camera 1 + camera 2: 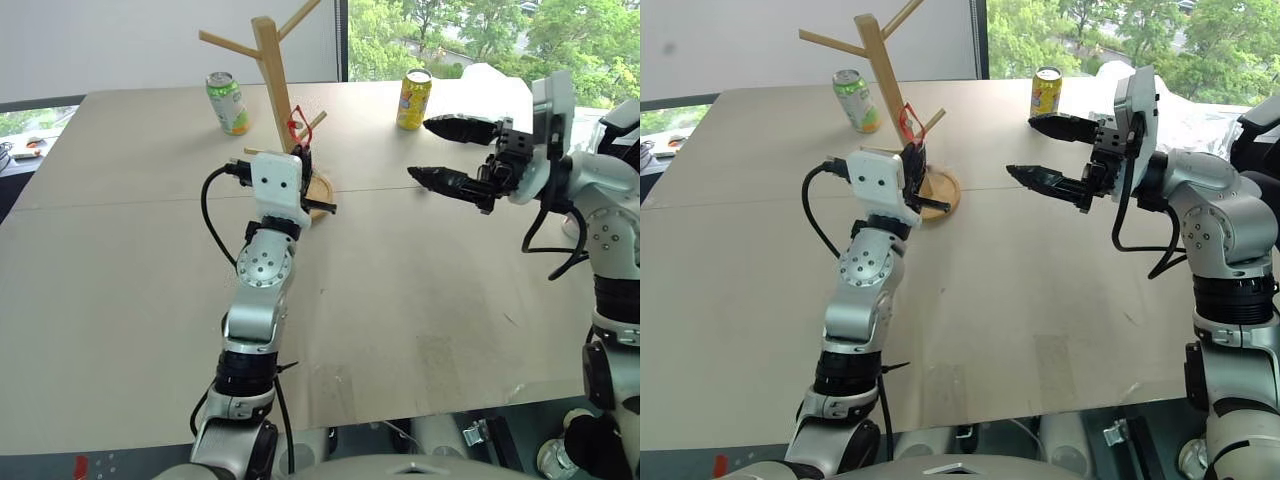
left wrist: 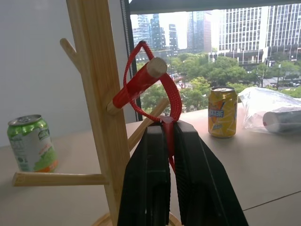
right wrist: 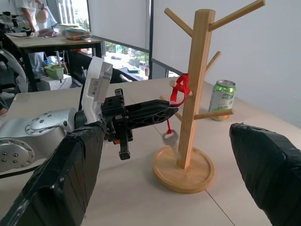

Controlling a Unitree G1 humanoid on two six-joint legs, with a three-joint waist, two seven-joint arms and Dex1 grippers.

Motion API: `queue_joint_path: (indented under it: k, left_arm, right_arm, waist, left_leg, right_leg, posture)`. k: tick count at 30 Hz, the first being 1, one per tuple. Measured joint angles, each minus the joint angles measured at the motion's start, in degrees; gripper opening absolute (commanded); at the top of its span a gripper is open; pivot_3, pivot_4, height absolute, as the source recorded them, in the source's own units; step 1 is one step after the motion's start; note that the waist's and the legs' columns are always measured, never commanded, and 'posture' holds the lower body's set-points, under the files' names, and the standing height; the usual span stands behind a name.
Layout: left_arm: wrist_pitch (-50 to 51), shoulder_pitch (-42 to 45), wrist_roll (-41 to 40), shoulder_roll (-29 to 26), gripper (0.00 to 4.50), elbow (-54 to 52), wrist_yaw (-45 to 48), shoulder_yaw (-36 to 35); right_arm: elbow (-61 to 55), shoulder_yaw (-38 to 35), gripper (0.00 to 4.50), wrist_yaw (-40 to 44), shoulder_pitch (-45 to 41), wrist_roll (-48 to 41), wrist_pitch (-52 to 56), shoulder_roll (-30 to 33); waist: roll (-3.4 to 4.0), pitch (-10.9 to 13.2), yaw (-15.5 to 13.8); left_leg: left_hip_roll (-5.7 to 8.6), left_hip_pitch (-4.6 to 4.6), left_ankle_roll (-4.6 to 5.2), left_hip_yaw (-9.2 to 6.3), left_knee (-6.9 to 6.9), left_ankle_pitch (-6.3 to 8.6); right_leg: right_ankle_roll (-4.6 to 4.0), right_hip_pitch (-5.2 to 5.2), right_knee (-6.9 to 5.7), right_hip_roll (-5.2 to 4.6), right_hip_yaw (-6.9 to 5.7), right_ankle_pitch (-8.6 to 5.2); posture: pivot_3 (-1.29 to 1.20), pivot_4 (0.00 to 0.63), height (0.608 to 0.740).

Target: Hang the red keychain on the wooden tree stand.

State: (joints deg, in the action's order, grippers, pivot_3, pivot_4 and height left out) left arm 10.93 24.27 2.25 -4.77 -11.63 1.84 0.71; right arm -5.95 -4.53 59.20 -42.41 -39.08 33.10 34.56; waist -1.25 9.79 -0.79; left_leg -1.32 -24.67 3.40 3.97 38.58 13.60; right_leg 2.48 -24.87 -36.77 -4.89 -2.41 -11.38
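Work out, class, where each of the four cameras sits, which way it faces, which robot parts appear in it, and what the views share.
Left eye view: head, looking down over the table; both arms, left gripper at the wooden tree stand, right gripper open.
Right eye view: same head, same scene.
Left wrist view: along its fingers pinching the red keychain looped over a peg; windows behind.
Right wrist view: across the table at the left arm and stand; its own fingers apart.
Shared: stand, keychain, green can.

A pale tan table (image 1: pixel 420 300) is carrying the wooden tree stand (image 1: pixel 268 70) on its round base. A green can (image 1: pixel 227 102) and a yellow can (image 1: pixel 413 99) are standing upright farther back, well apart.
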Motion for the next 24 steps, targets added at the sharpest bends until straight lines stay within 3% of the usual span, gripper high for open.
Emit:
queue_joint_path:
  k: [1,7,21,24]
  left_arm:
    - [0.05,0.36,0.00,0.00,1.41,0.05,-0.29,-0.22]
    - [0.05,1.35,-0.02,0.66,4.46,0.05,-0.73,-0.15]
    - [-1.35,-2.91,1.07,0.27,4.49,-0.83,-0.25,1.18]
    - [-2.79,-8.89,0.84,-0.65,4.49,-2.53,0.41,0.57]
  right_arm:
    - [0.00,0.00,4.50,0.00,0.02,0.02,-0.01,0.00]
    - [0.00,0.00,4.50,-0.11,0.29,0.12,-0.44,-0.01]
    - [-0.28,0.00,4.50,-3.71,3.07,1.05,-2.13,-2.08]
    - [2.02,-0.04,4.50,-10.38,4.92,6.24,-7.70,-7.18]
  waist:
    - [0.00,0.00,0.00]
    - [0.00,0.00,-0.01]
    - [0.00,0.00,0.04]
    - [-0.05,-0.05,0.25]
  left_leg:
    - [0.00,0.00,0.00,0.00,0.00,0.00]
    - [0.00,0.00,0.00,0.00,0.01,0.00]
    - [-0.02,0.01,0.00,0.01,0.01,0.00]
    - [-0.03,0.09,-0.01,0.05,-0.02,0.00]
  right_leg:
    - [0.00,0.00,0.00,0.00,-0.01,0.00]
    - [0.00,0.01,0.00,0.00,0.00,0.00]
    - [0.00,0.01,0.00,0.00,0.00,0.00]
    - [0.00,0.06,0.01,0.04,0.01,0.00]
  posture:
    - [0.00,0.150,0.740]
    - [0.00,0.150,0.740]
    - [0.00,0.150,0.740]
    - [0.00,0.150,0.740]
